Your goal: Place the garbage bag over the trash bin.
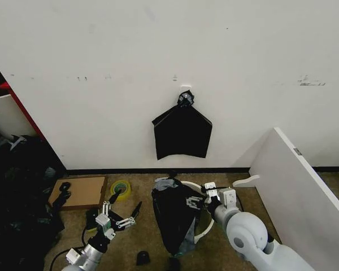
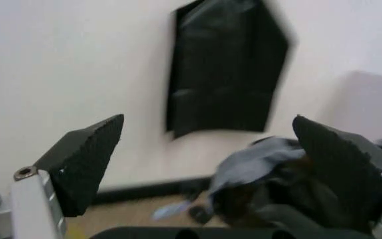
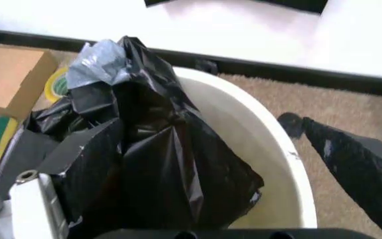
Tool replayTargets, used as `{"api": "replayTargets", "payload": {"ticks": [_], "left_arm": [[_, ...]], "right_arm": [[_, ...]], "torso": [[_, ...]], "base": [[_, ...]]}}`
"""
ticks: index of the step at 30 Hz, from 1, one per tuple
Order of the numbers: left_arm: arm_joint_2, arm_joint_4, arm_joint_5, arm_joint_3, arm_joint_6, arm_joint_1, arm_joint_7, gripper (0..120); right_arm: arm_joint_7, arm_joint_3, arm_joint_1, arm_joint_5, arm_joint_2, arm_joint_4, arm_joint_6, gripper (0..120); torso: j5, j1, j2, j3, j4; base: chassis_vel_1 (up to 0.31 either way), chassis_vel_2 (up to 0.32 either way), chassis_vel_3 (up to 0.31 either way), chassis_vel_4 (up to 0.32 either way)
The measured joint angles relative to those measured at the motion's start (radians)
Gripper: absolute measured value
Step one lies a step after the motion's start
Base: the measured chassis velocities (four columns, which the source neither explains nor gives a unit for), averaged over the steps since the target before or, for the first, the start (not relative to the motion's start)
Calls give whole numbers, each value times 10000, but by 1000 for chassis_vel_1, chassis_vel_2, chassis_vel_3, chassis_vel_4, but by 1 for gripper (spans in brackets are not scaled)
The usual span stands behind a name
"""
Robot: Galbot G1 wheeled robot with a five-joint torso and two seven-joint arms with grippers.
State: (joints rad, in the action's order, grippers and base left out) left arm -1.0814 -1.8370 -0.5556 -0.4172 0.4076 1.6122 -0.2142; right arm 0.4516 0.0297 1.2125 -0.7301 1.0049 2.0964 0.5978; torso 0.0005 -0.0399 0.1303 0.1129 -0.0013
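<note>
right gripper (image 1: 196,201): fingers spread astride the bin's rim and bag edge, likely to catch the film | left gripper (image 1: 120,217): fingers spread, off the bag's left, holding nothing | garbage bag (image 1: 174,217): bunched in and over the trash bin (image 1: 206,224), rim part-bare

Black garbage bag (image 1: 173,217) draped on the cream trash bin (image 1: 206,224).
Crinkled film covers the rim side farther from the right claw (image 1: 198,202), which touches it; the nearer rim stays bare.
</note>
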Motion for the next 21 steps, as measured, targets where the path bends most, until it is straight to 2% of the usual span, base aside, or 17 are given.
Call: {"api": "replayTargets", "payload": {"ticks": [2,5,7,8,11,13,14,15,21], "left_arm": [[396,-574,-336,422,-1264,-219,1347,100],[670,-1139,-830,926,-2453,-490,2102,100],[980,-1897,-1686,1589,-4041,-822,2521,100],[980,-1897,-1686,1589,-4041,-822,2521,100],[1243,-2333,-2243,2104,-5209,-1127,2713,100],[1400,-2580,-2738,2457,-6306,-1498,3119,100],[1414,-2606,-2871,2617,-6635,-1688,3408,100],[1414,-2606,-2871,2617,-6635,-1688,3408,100],[956,-2769,-3744,3623,-8844,-2642,6338,99]], "right_arm": [[-47,64,196,382,-12,91,-264,100],[-156,179,410,809,-47,141,-611,100],[-309,306,706,1292,-126,189,-1089,100],[-309,306,706,1292,-126,189,-1089,100],[-324,362,866,1422,-143,280,-1270,100],[-324,381,951,1508,-141,331,-1383,100],[-324,388,980,1538,-133,352,-1427,100],[-324,388,980,1538,-133,352,-1427,100],[-319,400,1175,1687,-112,388,-1629,100]], "torso": [[-1,0,0,0,-2],[-2,0,0,0,-5],[-2,0,0,0,-6],[-2,0,0,0,-6],[-2,0,0,0,-3],[0,0,0,0,-1],[1,0,0,0,-2],[1,0,0,0,-2],[-2,0,0,0,-2]], "base": [[0,0,0,0],[0,0,0,0],[0,0,0,0],[0,0,0,0],[0,0,0,0],[0,0,0,0],[0,0,0,0],[0,0,0,0],[0,0,0,0]]}}
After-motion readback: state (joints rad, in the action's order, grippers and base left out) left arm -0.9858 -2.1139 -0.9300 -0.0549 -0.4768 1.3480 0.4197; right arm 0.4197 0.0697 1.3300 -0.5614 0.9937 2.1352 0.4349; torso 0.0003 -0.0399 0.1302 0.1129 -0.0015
